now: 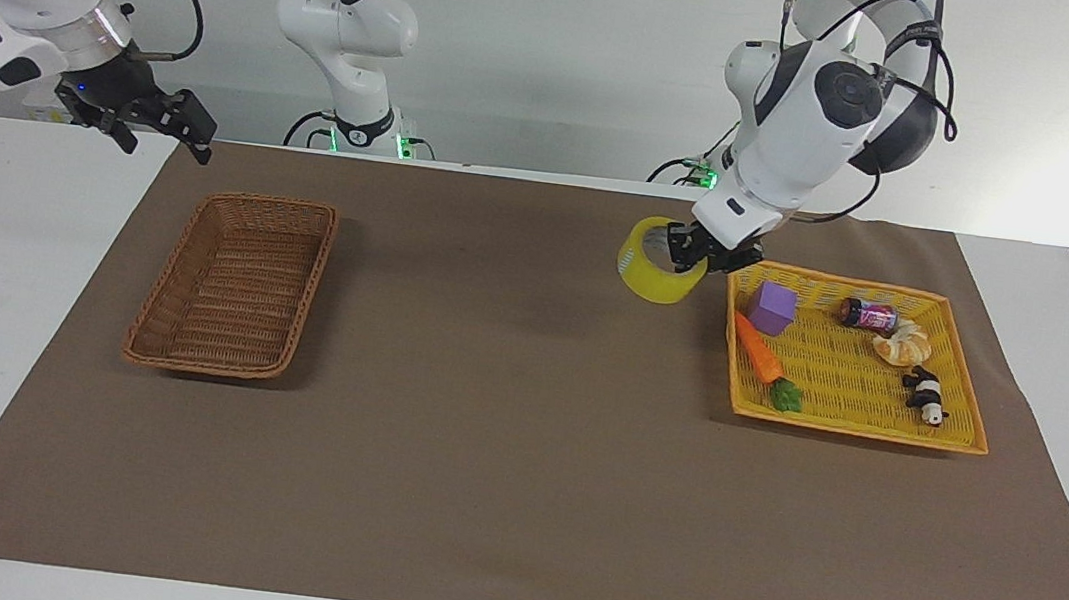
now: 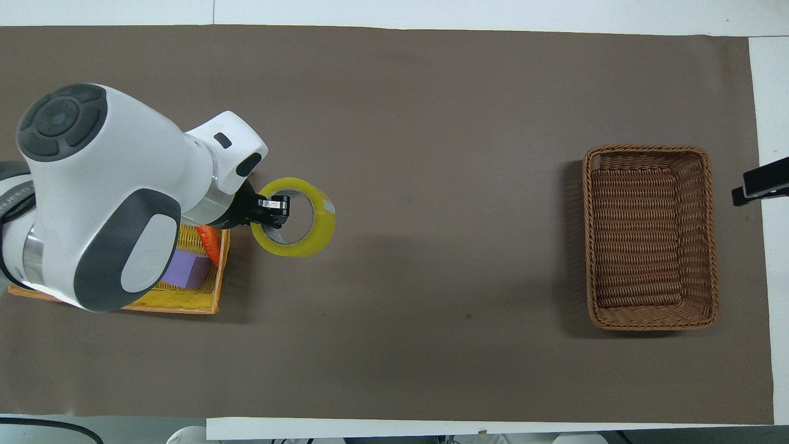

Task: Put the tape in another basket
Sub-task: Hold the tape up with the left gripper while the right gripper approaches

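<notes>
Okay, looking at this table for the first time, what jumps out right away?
The left gripper holds the yellow tape in the air over the brown mat, beside the yellow tray of small toys. The brown wicker basket sits at the right arm's end, where the right gripper waits.
</notes>
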